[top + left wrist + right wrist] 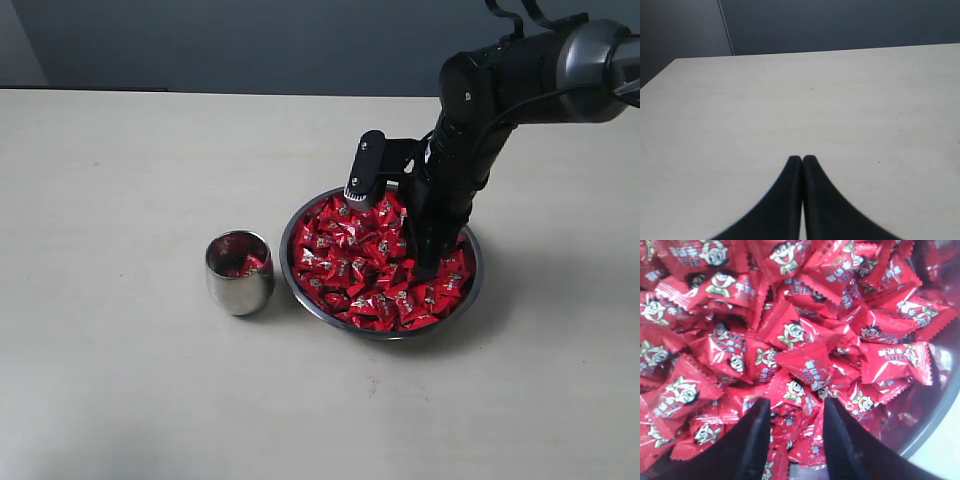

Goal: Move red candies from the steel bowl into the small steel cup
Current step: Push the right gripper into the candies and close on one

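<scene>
Right wrist view showed your right end effector open, fingers just above the red candies in the steel bowl: the pick step, I'd judge, so next you needed to close on one and carry it to the small steel cup, right beside the bowl.

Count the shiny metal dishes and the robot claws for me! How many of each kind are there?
Bowl: 1
Cup: 1
Claws: 2, the left claw and the right claw
Total: 4
</scene>
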{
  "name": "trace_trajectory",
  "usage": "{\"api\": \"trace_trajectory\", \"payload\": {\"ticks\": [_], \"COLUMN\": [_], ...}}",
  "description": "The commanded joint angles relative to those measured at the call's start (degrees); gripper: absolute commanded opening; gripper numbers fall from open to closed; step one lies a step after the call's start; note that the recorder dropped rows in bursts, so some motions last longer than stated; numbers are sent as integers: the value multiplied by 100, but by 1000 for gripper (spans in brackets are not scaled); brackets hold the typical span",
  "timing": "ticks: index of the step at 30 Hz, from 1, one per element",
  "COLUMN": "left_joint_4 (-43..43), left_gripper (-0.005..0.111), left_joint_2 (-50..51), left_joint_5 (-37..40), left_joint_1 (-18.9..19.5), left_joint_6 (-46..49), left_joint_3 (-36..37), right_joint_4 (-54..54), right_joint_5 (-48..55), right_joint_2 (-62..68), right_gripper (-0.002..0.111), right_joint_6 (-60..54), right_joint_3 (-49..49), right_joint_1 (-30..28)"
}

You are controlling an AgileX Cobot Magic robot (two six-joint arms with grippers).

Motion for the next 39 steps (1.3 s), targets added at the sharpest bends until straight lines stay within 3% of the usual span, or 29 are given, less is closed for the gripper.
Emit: {"api": "trace_trajectory", "payload": {"ticks": [1, 39], "left_joint_4": [11, 11], "left_gripper": [0, 0], "left_joint_2": [-27, -27], "left_joint_5": [-45, -45], "left_joint_1": [-38, -38], "left_joint_6": [-8, -8], "left_joint_3": [26, 26], "right_joint_4": [47, -515], "right_joint_5": [-11, -23], "right_joint_2": [-54, 401], "right_gripper": [35, 35], "right_joint_6": [-34, 286], "right_joint_3": [-27, -27], "right_joint_1": [-7, 152]}}
